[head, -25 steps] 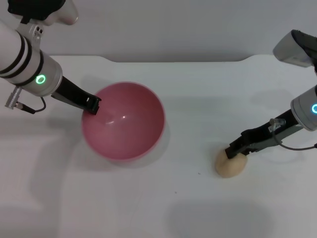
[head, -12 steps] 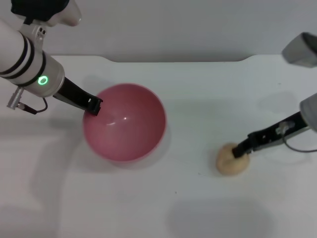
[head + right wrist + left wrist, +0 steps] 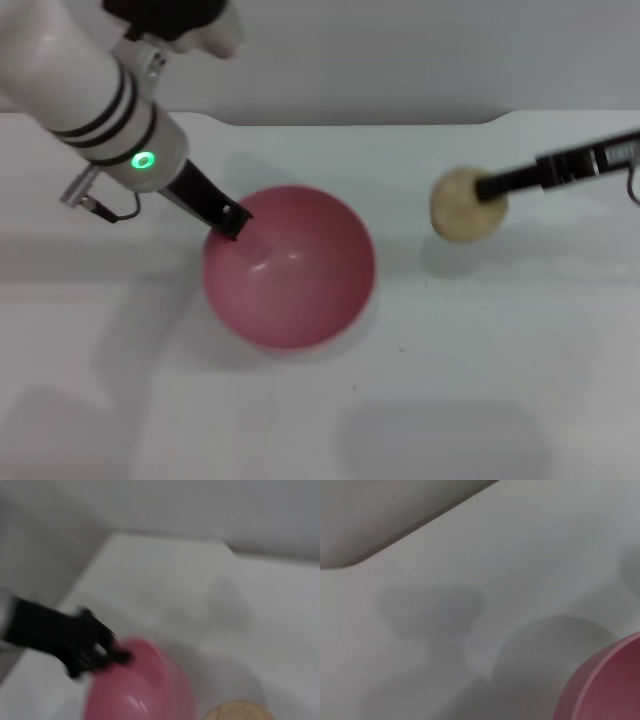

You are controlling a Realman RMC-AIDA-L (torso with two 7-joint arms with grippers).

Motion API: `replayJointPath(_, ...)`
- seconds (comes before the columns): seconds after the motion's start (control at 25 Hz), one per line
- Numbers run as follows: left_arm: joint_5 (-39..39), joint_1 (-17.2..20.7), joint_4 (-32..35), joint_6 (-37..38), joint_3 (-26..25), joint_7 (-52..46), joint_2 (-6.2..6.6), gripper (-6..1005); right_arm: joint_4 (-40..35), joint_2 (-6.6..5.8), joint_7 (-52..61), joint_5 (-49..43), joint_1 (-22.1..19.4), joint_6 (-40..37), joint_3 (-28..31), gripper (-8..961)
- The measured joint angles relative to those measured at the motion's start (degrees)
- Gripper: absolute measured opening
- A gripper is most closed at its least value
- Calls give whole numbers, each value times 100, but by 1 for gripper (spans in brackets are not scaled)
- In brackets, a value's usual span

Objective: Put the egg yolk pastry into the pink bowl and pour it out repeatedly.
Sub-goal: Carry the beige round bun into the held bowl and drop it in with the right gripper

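Pink bowl (image 3: pixel 290 268): glossy pink, plain. Egg yolk pastry (image 3: pixel 466 205), right of bowl: pale tan, matte. Desk (image 3: pixel 500 380): white. Left gripper (image 3: pixel 228 222): black.

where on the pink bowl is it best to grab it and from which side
Grip the thin rim of the pink bowl; its round, glossy wall gives little else to pinch. Come from its far left edge, where the left pincer already clamps it, away from the right pincer carrying the egg yolk pastry.

Pink bowl (image 3: pixel 290 268) left of centre on table (image 3: pixel 480 400) — egg yolk pastry (image 3: pixel 463 205) to its right, raised
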Motion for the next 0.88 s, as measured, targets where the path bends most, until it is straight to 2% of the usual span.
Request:
replayJointPath(0.12, -5, -139, 28, 4, 322, -147, -8, -1, -316, 69, -19, 231, 142, -9, -32, 92)
replayJointPath(0.16, -13, -200, 44, -3, 437, -234, -13, -1, -373, 136, -113, 258, 294, -4, -94, 88)
replayJointPath(0.24, -21, -230, 48, -15, 474, -285, -16, -1, -385, 178, -184, 262, 375, -2, -141, 80)
replayJointPath(0.4, -100, -269, 50, -38, 495, -357, -17, -1, -327, 320, -459, 197, 606, 80, -640, 60)
replayJointPath(0.56, -147, -275, 50, -46, 498, -383, -17, -2, -118, 388, -469, 43, 802, 327, -1171, 34)
replayJointPath(0.76, -187, -277, 49, -95, 501, -383, -18, -2, 40, 409, -471, -1, 954, 463, -1588, 51)
replayJointPath(0.88, -210, -278, 46, -133, 503, -383, -17, -2, 4, 440, -461, -85, 990, 466, -1699, 172)
